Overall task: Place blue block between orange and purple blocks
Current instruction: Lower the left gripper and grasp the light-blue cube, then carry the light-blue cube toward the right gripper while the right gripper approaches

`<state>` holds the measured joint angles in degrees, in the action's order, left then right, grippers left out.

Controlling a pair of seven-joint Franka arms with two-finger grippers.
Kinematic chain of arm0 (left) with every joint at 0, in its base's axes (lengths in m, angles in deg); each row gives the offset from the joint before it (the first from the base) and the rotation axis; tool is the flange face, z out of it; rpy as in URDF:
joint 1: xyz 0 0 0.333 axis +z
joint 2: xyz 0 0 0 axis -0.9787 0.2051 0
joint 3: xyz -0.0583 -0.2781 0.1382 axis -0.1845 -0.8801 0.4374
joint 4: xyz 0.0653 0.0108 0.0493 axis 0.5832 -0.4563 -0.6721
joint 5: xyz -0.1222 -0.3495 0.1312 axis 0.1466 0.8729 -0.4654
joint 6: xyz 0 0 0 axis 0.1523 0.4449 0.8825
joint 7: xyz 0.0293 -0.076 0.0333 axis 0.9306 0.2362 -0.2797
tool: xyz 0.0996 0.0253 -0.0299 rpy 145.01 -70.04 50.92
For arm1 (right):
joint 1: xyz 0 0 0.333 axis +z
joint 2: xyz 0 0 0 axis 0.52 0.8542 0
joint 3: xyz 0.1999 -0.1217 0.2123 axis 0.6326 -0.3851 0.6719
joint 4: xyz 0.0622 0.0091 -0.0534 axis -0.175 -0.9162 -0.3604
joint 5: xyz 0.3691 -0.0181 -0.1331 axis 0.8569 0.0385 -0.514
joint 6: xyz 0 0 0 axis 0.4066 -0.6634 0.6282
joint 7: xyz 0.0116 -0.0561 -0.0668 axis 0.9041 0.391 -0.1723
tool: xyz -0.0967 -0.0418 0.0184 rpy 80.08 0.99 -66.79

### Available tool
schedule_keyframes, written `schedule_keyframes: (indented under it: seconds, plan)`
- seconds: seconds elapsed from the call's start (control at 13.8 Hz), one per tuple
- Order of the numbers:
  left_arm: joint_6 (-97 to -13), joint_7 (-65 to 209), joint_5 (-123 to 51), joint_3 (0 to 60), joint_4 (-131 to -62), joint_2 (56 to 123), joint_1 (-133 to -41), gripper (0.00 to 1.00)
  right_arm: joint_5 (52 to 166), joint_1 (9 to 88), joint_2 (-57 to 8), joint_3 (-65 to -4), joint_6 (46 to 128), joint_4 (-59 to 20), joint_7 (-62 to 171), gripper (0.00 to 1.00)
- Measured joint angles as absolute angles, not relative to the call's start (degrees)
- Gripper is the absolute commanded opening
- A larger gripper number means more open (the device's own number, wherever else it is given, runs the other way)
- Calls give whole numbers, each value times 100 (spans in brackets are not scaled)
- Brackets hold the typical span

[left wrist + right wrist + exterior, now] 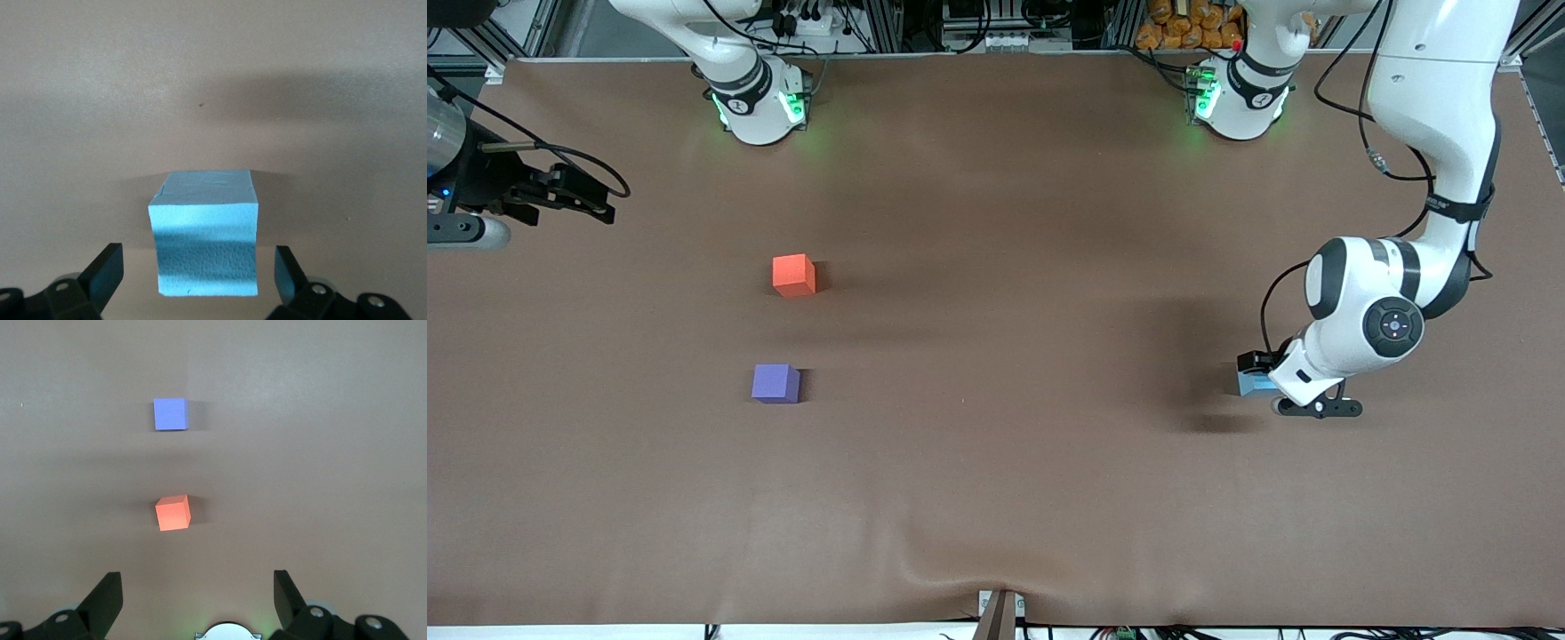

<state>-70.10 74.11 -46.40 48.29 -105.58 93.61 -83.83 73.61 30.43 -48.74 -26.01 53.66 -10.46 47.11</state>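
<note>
Right, table (996,498): brown cloth fills nearly the whole front frame, with a crease at the lower centre edge.
Left arm: comes down from its base at the upper right of the front frame and bends low over the table at centre right.
Right arm: base at the upper left of the front frame, wrist at the far left edge, waiting up there.
Left gripper (1258,384): low above the table at centre right of the front frame, fingers (103,273) spread wide, still above the blue block, so nothing is gripped.
Right gripper (596,206): at the upper left edge of the front frame, over the table at the right arm's end; its wrist view shows the fingers (107,599) wide apart and empty.
Blue block (205,233): sits on the cloth below the left gripper's open fingers, at the left arm's end of the table, well apart from the other two cubes.
Orange block (794,275): left of centre in the front frame, slightly turned.
Purple block (775,383): just below the orange one in the front frame, nearer the front camera, with bare cloth between them.
</note>
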Motion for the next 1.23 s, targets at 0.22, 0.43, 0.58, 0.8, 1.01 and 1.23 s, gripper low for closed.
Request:
schedule_keyframes:
  seconds: [0.22, 0.43, 0.58, 0.8, 1.01, 1.23]
  plan:
    - [-7107, 7404, -4640, 4841, -10538, 9465, -8383, 68, 7360, 3043, -4874, -2601, 5365, -1046, 4711, 100]
    - [-7113, 7402, -4640, 4841, -10519, 9515, -8383, 0, 7360, 3043, -4874, -2601, 5369, -1046, 4711, 100]
    - [-7112, 7403, -4641, 4834, -10490, 9518, -8396, 0, 7360, 3043, -4873, -2600, 5370, -1046, 4711, 100]
    - [-7138, 7409, -4641, 4701, -10349, 9512, -8552, 0, 7360, 3043, -4869, -2597, 5375, -1046, 4711, 100]
    - [-7125, 7310, -4641, 4485, -9943, 9418, -9155, 0, 7360, 3044, -4867, -2592, 5390, -1046, 4711, 100]
    - [-7084, 6737, -4641, 4466, -9483, 9473, -10072, 0, 7360, 3045, -4866, -2589, 5392, -1046, 4711, 100]
